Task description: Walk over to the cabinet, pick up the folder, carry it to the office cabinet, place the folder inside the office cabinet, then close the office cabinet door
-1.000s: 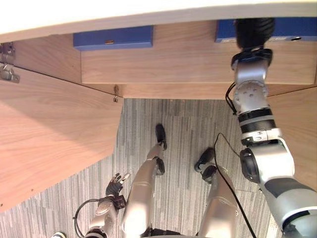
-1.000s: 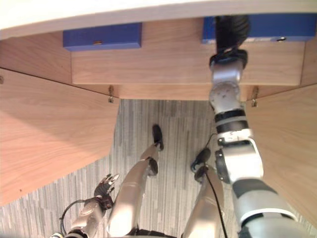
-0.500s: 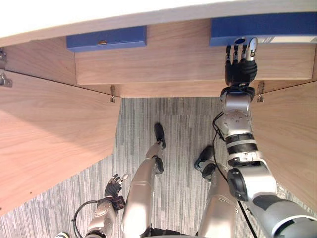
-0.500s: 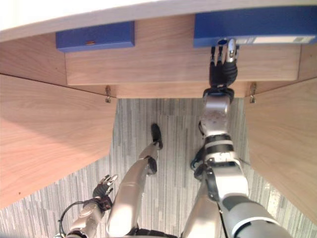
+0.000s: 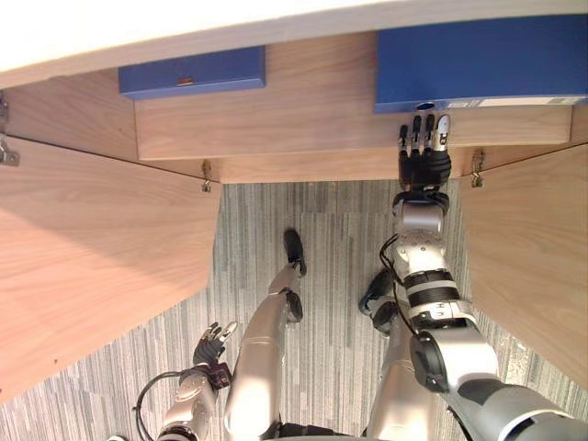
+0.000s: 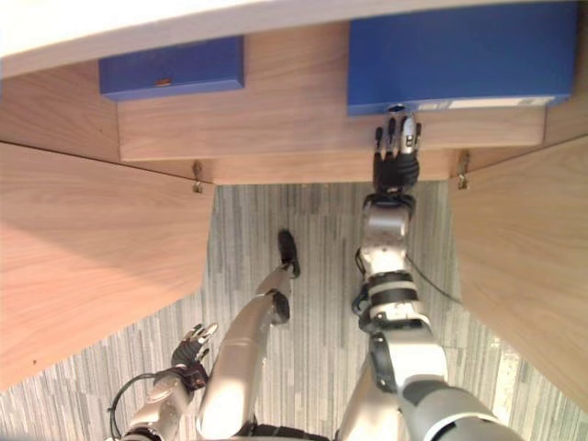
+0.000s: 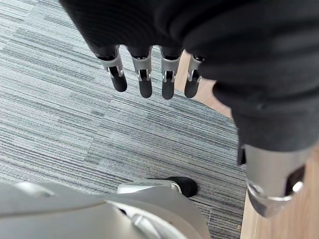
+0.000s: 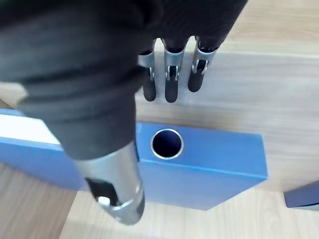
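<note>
A large blue folder lies on the wooden cabinet shelf at the right, its spine towards me. The spine has a metal-ringed hole and a white label. My right hand is stretched out just in front of that spine, fingers straight and together, holding nothing. The fingertips end close to the folder's near edge; contact cannot be made out. My left hand hangs low over the carpet, its fingers relaxed and empty.
A second, smaller blue folder rests further back on the shelf at the left. Both cabinet doors stand open: the left door and the right door flank a strip of grey striped carpet.
My right arm has drawn back from deep in the shelf towards me. The right folder now shows much more of its blue face, nearer the shelf's front. The left hand has stayed put.
</note>
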`<state>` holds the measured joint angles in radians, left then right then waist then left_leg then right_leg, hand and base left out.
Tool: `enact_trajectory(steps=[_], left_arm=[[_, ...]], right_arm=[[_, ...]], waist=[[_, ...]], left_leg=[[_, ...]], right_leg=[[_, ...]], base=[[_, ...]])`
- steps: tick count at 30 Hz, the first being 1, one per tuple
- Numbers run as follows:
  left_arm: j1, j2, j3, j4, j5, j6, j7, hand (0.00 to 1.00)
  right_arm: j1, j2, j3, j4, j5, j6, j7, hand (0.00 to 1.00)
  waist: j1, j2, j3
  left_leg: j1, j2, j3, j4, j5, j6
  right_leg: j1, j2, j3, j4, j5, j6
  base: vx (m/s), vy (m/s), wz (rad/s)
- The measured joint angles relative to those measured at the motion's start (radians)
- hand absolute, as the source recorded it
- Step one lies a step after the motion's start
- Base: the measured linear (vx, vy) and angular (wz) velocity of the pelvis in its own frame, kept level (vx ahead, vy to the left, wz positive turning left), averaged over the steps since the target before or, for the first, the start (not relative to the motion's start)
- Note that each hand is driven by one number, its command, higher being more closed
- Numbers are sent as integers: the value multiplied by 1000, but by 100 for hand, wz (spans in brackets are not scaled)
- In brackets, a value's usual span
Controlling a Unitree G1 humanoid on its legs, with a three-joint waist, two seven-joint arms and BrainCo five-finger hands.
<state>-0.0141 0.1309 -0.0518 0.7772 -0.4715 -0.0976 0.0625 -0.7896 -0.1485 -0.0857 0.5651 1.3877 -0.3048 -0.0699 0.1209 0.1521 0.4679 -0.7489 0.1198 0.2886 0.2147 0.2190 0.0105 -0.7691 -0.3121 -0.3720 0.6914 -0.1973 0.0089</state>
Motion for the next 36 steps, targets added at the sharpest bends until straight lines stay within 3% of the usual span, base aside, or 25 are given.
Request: enact_trajectory(steps=[7, 11, 18, 22, 25, 28, 30, 31, 33, 34, 36], left_arm=[[0, 3, -1, 1, 0, 1, 0, 0], [-1, 5, -3, 10, -1, 1, -1, 0], [-1, 13, -8, 38, -4, 3, -3, 0], [-1, 19, -16, 39, -10, 2, -8, 0], [-1, 24, -23, 39, -14, 1, -14, 0], [-1, 24, -24, 39, -31, 1, -17, 0], [-1, 24, -25, 38, -31, 0, -25, 0], [-1, 25, -25, 38, -31, 0, -27, 0], [0, 30, -28, 35, -28, 0, -34, 0], [0, 31, -28, 34, -27, 0, -35, 0], [8, 34, -27, 20, -26, 1, -42, 0]], right_arm=[[1, -23, 17, 40, -39, 41, 1, 0], [-10, -84, 48, 60, -54, 58, 0, 0], [-99, -280, 129, 107, -161, 112, -13, 0], [-212, -418, 256, 229, -257, 189, -9, 0], [-257, -469, 288, 285, -333, 225, 4, 0], [-289, -518, 351, 341, -453, 254, 23, 0], [-296, -550, 398, 358, -638, 267, 57, 0], [-300, -557, 408, 364, -677, 269, 67, 0], [-310, -584, 442, 380, -933, 273, 110, 0], [-309, -588, 443, 380, -983, 273, 118, 0], [-305, -594, 444, 372, -1211, 271, 140, 0]], waist=[[-4, -1, -1], [-6, -1, -1], [-20, -1, -1], [-19, -1, -1], [-19, -1, -1], [-19, -1, -1], [-21, -1, -1], [-21, -1, -1], [-22, -3, -2], [-21, -4, -3], [-22, -12, -7]], left_leg=[[2, 6, 1, -3, 3, -3], [9, 6, 1, -21, 13, -5], [13, 4, -2, -38, 24, -5], [11, 11, -4, -38, 28, -1], [5, 14, -8, -37, 30, 1], [-1, 15, -9, -35, 30, 1], [0, 17, -8, -33, 30, 1], [0, 18, -8, -33, 30, 1], [0, 21, -8, -32, 29, 0], [1, 22, -9, -32, 28, -1], [1, 24, -9, -32, 27, -2]], right_leg=[[3, 9, 0, -10, 7, -4], [5, 14, -1, -17, 12, -4], [7, 16, -4, -23, 15, -3], [7, 26, -6, -30, 18, -6], [7, 30, -11, -35, 19, -7], [3, 31, -12, -36, 19, -7], [5, 33, -12, -37, 19, -6], [5, 34, -12, -37, 19, -7], [7, 37, -12, -38, 19, -7], [8, 38, -13, -39, 19, -7], [9, 40, -14, -41, 20, -7]], base=[[0, 0, -1], [0, 0, 0], [-5, -37, 1], [-2, -56, -3], [6, -54, 0], [15, -50, 0], [8, -44, -1], [-2, -45, -2], [-9, -46, -2], [-10, -46, -1], [-7, -51, -1]])
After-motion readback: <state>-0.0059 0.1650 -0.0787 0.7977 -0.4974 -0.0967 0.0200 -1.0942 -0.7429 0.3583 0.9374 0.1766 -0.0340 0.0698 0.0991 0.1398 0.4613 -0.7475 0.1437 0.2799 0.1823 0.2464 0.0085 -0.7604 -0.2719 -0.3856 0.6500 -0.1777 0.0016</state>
